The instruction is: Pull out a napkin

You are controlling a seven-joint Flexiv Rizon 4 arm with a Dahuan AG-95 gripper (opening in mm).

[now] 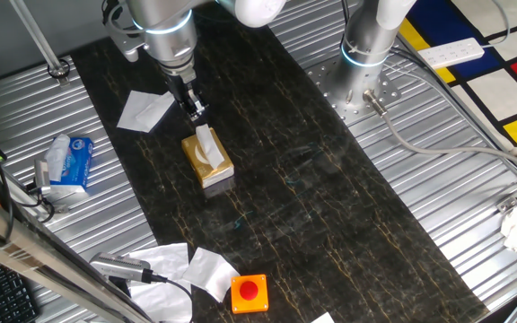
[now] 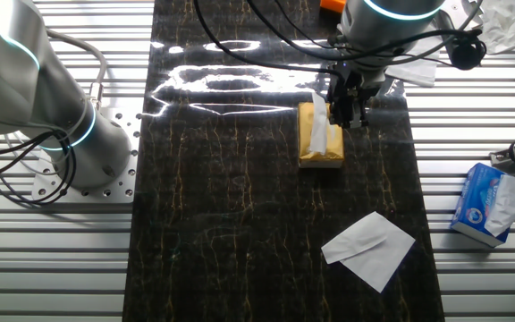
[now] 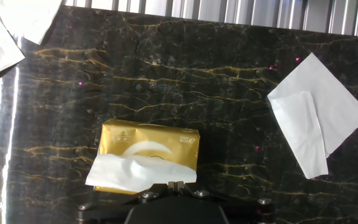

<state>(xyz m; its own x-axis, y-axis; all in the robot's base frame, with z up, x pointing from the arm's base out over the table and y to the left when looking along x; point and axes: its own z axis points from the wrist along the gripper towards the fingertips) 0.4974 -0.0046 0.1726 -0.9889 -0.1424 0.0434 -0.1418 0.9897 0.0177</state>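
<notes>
The tan-gold tissue box (image 1: pixel 214 168) lies on the dark marble mat, also in the other fixed view (image 2: pixel 322 154) and the hand view (image 3: pixel 148 143). The napkin (image 1: pixel 206 144) is a white creased tuft standing out of the box's slot (image 2: pixel 318 125) and draping over its near side in the hand view (image 3: pixel 138 171). My gripper (image 1: pixel 197 111) hangs well above the box's end, clear of the napkin's upper edge (image 2: pixel 348 112). In the hand view its fingertips (image 3: pixel 176 184) are pressed together, and no paper shows between them.
A loose white sheet (image 1: pixel 144 109) lies on the mat beyond the box (image 2: pixel 369 246) (image 3: pixel 316 118). A blue-and-white tissue packet (image 1: pixel 68 163) sits on the metal table. More white sheets (image 1: pixel 200 269) and an orange box with a red button (image 1: pixel 249 292) lie at the mat's near end. A second arm's base (image 1: pixel 366 54) stands at the back.
</notes>
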